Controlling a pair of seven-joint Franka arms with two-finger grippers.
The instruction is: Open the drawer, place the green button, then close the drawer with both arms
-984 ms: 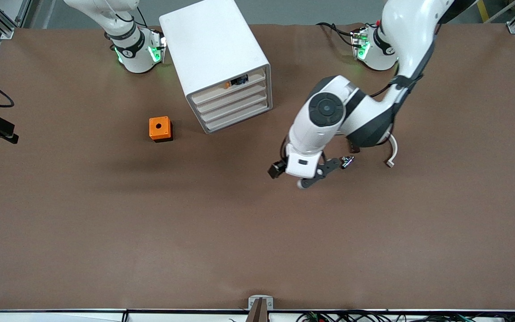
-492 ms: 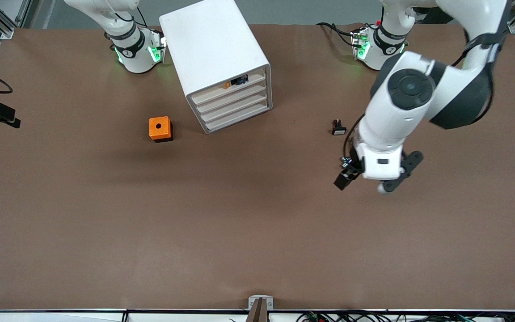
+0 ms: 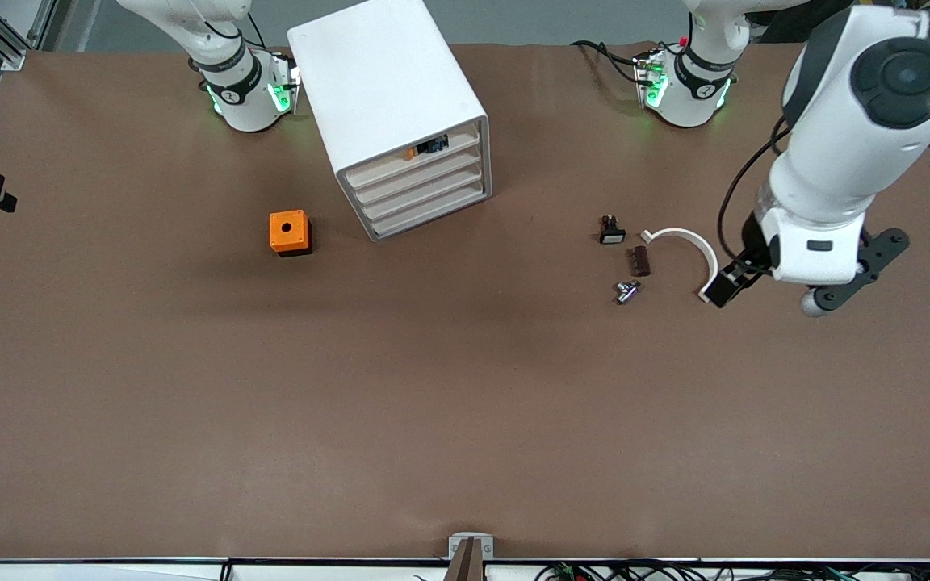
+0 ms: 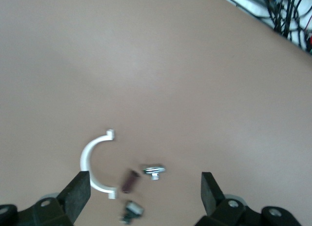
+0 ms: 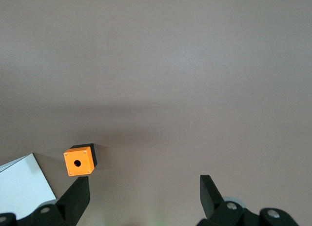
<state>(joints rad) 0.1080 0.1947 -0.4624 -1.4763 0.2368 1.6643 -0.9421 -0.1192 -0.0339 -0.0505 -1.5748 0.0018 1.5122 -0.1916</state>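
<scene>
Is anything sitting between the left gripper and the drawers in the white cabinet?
Only small parts on the table: a white clip, a brown piece, a black switch and a metal bit lie between the left gripper and the drawers.

A high front camera faces me across the table (image 3: 465,420). My wrist cameras look down from well above; the front view shares their ground.

Counted on the brown table: one white boxy plastic cabinet (image 3: 388,97) with four shallow white drawers (image 3: 421,187) stacked in it, and one orange cube with a round hole (image 3: 288,231). Near the left gripper (image 3: 772,286), four small parts: one white curved plastic half-ring (image 3: 687,242), one black switch with a white cap (image 3: 611,230), one dark brown cylinder (image 3: 640,261), one small silvery metal piece (image 3: 626,291).
</scene>
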